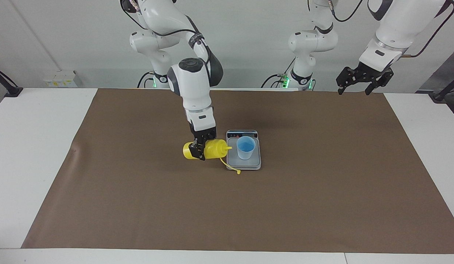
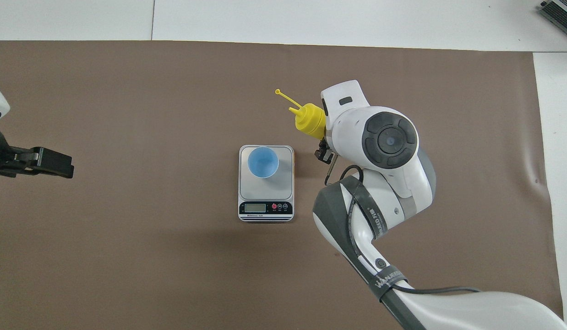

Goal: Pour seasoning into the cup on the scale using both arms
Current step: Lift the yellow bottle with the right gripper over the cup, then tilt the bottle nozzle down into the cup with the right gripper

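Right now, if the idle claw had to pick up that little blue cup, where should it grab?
Probably around the cup's tapered side wall, coming in level from the left arm's end of the table; it stands upright on the scale, and the bottle crowds its flank toward the right arm.

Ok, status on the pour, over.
Right gripper shut on seasoning bottle, tipped sideways, nozzle toward cup on scale. Left gripper open, waiting at its end. Nothing in the way.

Facing camera: high, looked toward the robots; overhead camera: steeply down from their end; both covered the worktop [image 1: 47, 154] and scale [image 1: 243, 163].
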You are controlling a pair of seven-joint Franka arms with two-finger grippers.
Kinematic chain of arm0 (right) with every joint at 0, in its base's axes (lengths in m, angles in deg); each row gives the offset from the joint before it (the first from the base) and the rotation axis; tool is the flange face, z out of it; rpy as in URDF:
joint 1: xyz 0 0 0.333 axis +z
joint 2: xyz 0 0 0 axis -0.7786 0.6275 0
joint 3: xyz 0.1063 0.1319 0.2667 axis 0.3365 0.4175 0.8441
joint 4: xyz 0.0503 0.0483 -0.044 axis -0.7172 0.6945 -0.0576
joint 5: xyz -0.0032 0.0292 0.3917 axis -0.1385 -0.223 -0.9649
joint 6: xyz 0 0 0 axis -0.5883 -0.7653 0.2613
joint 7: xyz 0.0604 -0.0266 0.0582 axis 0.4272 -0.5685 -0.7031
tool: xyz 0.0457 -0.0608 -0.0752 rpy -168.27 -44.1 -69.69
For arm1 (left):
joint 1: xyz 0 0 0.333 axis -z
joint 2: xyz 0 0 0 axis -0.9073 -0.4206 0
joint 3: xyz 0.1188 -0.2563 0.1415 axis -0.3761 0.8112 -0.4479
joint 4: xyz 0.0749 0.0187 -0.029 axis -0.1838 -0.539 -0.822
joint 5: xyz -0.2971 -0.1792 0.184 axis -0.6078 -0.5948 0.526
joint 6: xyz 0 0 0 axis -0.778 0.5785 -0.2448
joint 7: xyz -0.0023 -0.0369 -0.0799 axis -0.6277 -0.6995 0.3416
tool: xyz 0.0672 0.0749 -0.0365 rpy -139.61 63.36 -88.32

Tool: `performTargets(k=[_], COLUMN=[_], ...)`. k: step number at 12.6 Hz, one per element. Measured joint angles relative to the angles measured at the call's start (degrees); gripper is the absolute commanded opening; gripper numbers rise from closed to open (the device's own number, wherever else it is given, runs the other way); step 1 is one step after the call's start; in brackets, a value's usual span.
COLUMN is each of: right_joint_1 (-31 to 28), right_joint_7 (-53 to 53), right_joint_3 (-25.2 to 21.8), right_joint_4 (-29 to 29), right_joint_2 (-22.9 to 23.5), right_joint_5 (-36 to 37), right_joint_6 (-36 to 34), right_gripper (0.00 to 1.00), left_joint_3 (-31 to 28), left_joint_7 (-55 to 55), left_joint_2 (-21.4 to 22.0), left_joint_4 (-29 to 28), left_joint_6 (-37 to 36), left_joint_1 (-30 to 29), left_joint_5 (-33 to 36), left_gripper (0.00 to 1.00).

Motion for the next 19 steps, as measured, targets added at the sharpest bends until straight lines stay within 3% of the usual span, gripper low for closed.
performTargets(k=[2, 7, 12, 19], right_joint_1=[0.9, 3.6, 8.7, 11.2], right_joint_7=[0.0, 0.1, 0.2, 0.2], right_joint_3=[0.0, 0.1, 0.1, 0.1], right_joint_4=[-0.7, -2.0, -7.3, -6.8], right_joint_2=[0.4, 3.7, 8.1, 8.6], right_joint_5=[4.3, 26.3, 35.4, 43.8], right_joint_6=[-0.4, -0.6, -8.4, -12.0], right_gripper=[0.00, 0.00, 0.00, 0.00], left_joint_3=[-1.6, -1.9, -2.4, -2.5], left_joint_7=[0.0, 0.0, 0.0, 0.0], left_joint_2=[0.0, 0.1, 0.2, 0.2], left_joint_4=[-0.1, -0.1, -0.1, -0.1], left_joint_6=[0.0, 0.0, 0.4, 1.1], left_joint_1=[0.9, 1.1, 0.7, 0.6], left_joint_5=[0.0, 0.0, -0.7, -2.6], left_gripper=[1.00, 1.00, 1.00, 1.00])
